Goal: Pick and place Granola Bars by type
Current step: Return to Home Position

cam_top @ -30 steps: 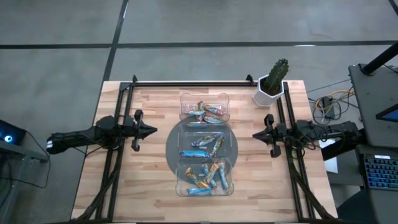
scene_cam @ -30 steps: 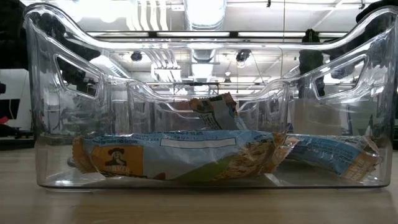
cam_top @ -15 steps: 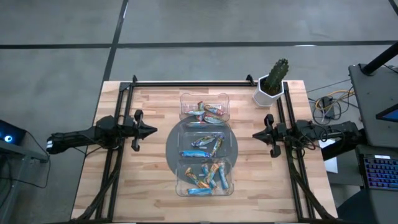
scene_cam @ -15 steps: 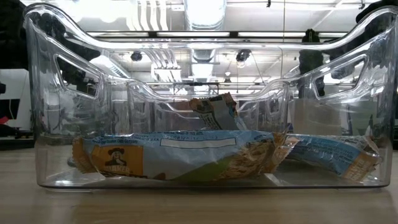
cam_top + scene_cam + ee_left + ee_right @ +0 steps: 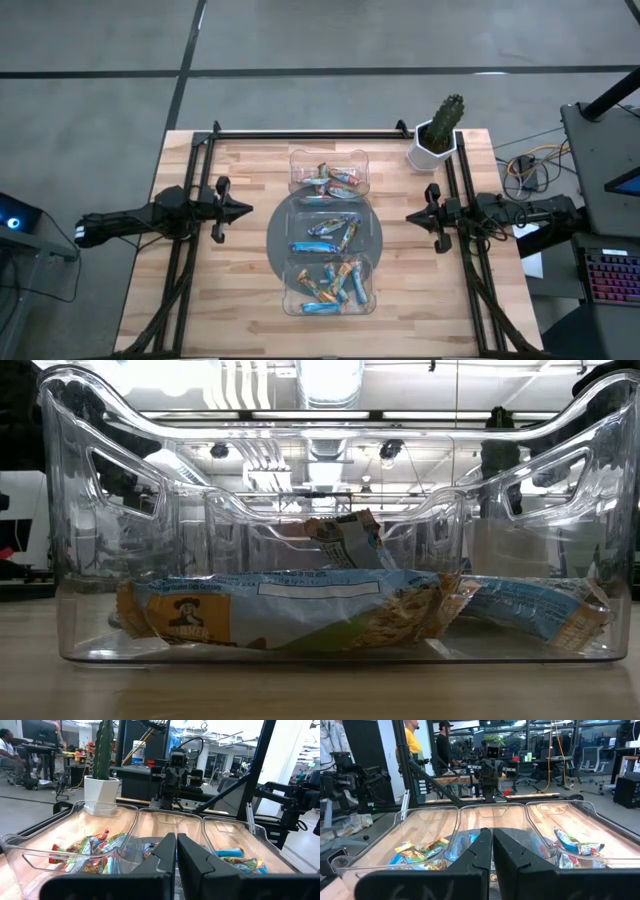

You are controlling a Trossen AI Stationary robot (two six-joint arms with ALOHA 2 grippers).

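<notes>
Granola Bars lie in three clear bins set in a row down the table's middle. The far bin (image 5: 328, 172) holds dark multicoloured bars (image 5: 331, 181). In the middle bin lie light blue bars (image 5: 326, 232), and in the near bin orange-brown and light blue bars (image 5: 332, 284). The low view looks through the near bin's wall at those bars (image 5: 290, 610). My left gripper (image 5: 246, 210) hangs shut and level to the left of the bins, touching nothing. To their right, my right gripper (image 5: 410, 216) is also shut, level and clear of them. Both point at the middle bin.
A grey round disc (image 5: 277, 232) lies under the middle bin. A cactus in a white pot (image 5: 437, 135) stands at the far right corner. Black frame rails (image 5: 300, 133) run along the far edge and both sides. People (image 5: 415, 740) stand in the room beyond.
</notes>
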